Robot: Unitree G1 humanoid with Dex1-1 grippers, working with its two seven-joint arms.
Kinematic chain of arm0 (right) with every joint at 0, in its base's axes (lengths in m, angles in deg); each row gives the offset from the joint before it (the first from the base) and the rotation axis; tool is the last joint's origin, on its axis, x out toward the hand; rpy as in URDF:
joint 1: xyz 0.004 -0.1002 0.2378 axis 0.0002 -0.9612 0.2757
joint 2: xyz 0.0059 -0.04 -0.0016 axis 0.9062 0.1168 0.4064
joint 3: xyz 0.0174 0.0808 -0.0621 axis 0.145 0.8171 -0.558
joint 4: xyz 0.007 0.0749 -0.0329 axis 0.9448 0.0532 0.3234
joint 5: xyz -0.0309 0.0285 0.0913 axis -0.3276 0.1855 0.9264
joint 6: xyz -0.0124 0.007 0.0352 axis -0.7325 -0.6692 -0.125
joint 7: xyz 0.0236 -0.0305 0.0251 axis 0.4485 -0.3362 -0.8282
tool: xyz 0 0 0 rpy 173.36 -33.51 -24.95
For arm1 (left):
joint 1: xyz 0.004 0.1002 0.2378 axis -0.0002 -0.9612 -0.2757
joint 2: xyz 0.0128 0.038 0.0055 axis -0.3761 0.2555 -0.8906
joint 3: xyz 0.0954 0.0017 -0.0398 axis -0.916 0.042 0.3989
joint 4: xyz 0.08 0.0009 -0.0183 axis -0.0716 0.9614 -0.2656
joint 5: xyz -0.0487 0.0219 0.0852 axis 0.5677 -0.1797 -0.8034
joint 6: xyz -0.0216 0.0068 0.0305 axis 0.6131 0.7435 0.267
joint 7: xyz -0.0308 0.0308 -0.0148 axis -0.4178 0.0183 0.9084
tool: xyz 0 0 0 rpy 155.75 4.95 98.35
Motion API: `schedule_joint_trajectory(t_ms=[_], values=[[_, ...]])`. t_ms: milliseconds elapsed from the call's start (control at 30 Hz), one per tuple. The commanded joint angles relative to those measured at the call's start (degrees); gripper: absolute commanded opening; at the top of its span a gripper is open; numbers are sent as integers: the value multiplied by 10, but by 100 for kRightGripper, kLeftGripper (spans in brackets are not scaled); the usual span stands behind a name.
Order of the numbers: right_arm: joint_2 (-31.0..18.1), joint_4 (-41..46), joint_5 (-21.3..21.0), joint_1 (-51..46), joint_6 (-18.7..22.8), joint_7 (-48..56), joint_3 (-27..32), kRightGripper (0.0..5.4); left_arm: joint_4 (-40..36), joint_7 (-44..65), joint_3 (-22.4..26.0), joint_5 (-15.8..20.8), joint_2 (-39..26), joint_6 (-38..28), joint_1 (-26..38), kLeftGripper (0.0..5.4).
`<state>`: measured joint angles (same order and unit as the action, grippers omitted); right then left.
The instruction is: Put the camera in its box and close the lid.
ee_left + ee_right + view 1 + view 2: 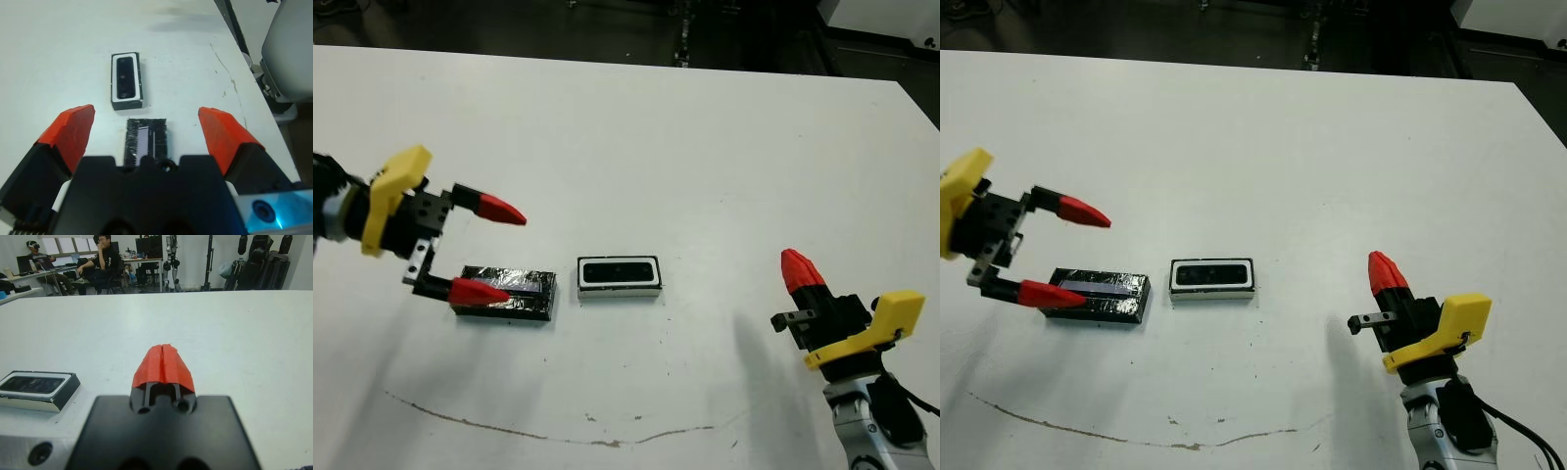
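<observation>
I'm holding my left gripper [489,250] level with fingers spread wide over the lid [504,291] beside the box [619,276], while my right gripper [796,271] is pointing forward, fingers pressed together.

I could read no text anywhere; no label, brand, number or sign showed on the table [705,137]; the camera [619,272], the box [619,291] and the lid [509,292] bore nothing legible.

one camera [618,271], one box [619,290], one lid [505,293], two claws
</observation>
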<state>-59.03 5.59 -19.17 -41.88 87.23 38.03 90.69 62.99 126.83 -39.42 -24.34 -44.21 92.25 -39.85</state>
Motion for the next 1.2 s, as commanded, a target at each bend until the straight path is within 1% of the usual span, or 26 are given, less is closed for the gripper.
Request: schedule_joint_trajectory(t_ms=[33, 167, 333, 500, 600, 700, 833, 900, 1100, 1167, 1200], values=[[-6, -1, 1, -9, 4, -5, 2, 2, -8, 2, 5, -13, 2, -3, -19, 540], [-8, -5, 1, -9, 4, -4, 2, 2, -6, 10, 4, -18, 8, -14, -24, 540], [-9, -7, 6, -7, 6, -1, 2, 2, -5, 15, 1, -21, 9, -3, -24, 540], [-9, -11, 3, -8, 0, 0, 2, 2, -3, 21, -2, -28, 11, -1, -21, 540], [-10, -8, 1, -8, 3, -2, 2, 2, -2, 19, -6, -42, 12, -9, -20, 540], [-9, -8, 3, -9, 3, -1, 1, 2, -2, 11, -12, -52, 14, 7, -16, 540], [-10, -8, -3, -11, 2, -3, 0, 2, 14, 10, -22, -69, 25, 6, -8, 540], [-8, -8, 1, -11, 2, -2, 1, 2, 24, 14, -24, -75, 32, 2, -5, 540], [-7, -5, -7, -14, 0, -7, -2, 2, 32, 21, -23, -85, 42, -12, -3, 540], [-6, -3, -6, -16, 3, -10, -2, 2, 33, 23, -29, -83, 39, 25, 0, 540], [-6, -3, -3, -16, 4, -9, -1, 2, 33, 23, -30, -83, 40, 32, 0, 540]])
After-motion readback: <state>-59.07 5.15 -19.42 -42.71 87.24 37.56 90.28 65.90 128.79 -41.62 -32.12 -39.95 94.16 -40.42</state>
